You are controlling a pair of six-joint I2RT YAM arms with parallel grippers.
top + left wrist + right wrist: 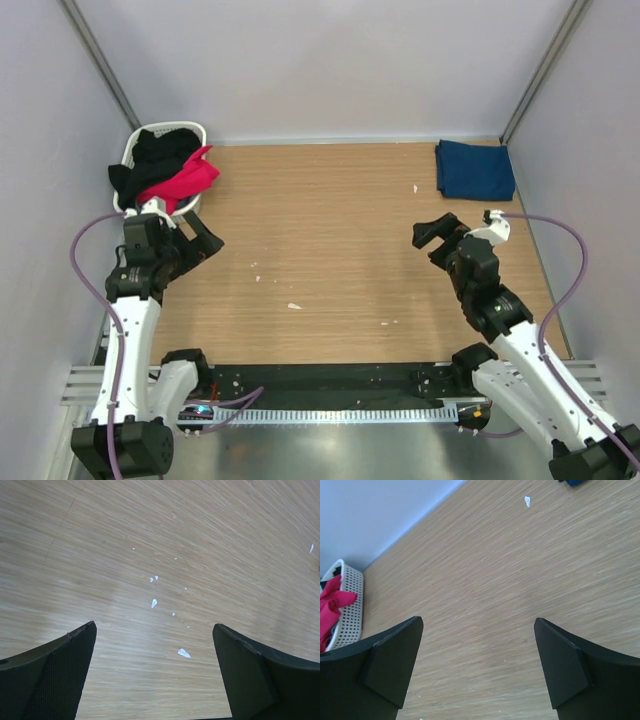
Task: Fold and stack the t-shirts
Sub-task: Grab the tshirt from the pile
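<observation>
Top external view: navy blue t-shirt [475, 170] lies folded into a flat rectangle at the table's far right corner, close to the right wall. Magenta-red t-shirt [187, 180] is bunched in the white lattice laundry basket [168, 127] at the far left corner, part of it draped over the basket's near rim. Black t-shirt [160, 152] is crumpled in the same basket, behind and beneath the red one, with a fold hanging over the left side. Shirts in the basket are unfolded; the navy one sits well apart from them, across the full width of the wooden table [330, 250].

Left gripper [205, 240] hovers over the wood just in front of the basket, fingers spread wide. Right gripper [432, 240] hovers over the right half of the table, nearer than the navy shirt and apart from it, fingers likewise spread wide.

Left wrist view: both black fingers [55, 675] at the frame's lower corners, wide gap, bare wood and small white scraps [184, 653] showing between them.

Right wrist view: fingers [390, 660] far apart over bare wood; basket and red cloth at the left edge, a sliver of navy cloth at the top edge.
</observation>
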